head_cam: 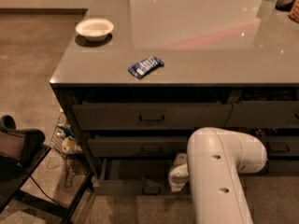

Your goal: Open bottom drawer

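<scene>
Bottom drawer: We see the bottom drawer point(124, 186) at 6 o'clock in the view. It is the lowest of three, under the middle drawer point(121, 146) and the top drawer point(112, 116).
How open: Its front sticks out past the two above, with a dark gap behind it. So we think it is partly open.
Handle: The small dark handle point(152, 190) sits in the middle of that front, down near the floor.
Gripper: The gripper point(176, 178) is at 5 o'clock in the view, near the handle and at about 2 o'clock from it. It hangs right by the top edge of the drawer front. We cannot tell if it touches, or if it is apart, together or clamped on something.
Why so low: The drawer is almost on the floor, so we think the gripper has to go way down to reach it.
Arm: The fat white arm point(215, 185) comes up from 6 o'clock. It bends like an elbow at 2 o'clock from the gripper, then turns right and dips down. It hides the right part of the drawers.
Counter top: The white bowl point(94, 28) is at 10 o'clock and the blue packet point(145, 66) at 12 o'clock. Both lie up on the counter top point(196, 55), well away from the pulling.
What is left: We think the drawer can slide out more, toward 6 o'clock.
</scene>
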`<state>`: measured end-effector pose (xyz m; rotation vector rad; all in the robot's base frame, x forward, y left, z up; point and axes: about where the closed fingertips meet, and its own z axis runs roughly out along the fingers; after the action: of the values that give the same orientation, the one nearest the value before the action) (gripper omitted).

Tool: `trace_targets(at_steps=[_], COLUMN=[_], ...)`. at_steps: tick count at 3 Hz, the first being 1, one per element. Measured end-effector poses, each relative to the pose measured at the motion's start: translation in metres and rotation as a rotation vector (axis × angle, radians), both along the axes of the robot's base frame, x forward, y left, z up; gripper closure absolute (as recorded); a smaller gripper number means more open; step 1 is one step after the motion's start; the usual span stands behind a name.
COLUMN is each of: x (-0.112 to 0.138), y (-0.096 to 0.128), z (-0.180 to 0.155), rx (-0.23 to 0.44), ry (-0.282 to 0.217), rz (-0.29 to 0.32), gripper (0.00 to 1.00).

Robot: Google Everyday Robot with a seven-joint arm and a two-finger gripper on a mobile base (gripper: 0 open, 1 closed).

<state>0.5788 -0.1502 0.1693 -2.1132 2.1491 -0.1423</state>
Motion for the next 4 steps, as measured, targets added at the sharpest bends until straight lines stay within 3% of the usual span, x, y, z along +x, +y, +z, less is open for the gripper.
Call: trace_targets(at_steps=[1, 2, 3, 4], x=[0.000, -0.025, -0.025, -0.046], y=[0.000, 0.007, 0.007, 0.005], z=[-0.001, 0.006, 0.006, 0.000], rx=[0.000, 0.016, 0.016, 0.011], ry=[0.000, 0.031, 0.031, 0.062], rz=[0.000, -0.032, -0.032, -0.032], gripper=[1.00, 1.00, 1.00, 1.00])
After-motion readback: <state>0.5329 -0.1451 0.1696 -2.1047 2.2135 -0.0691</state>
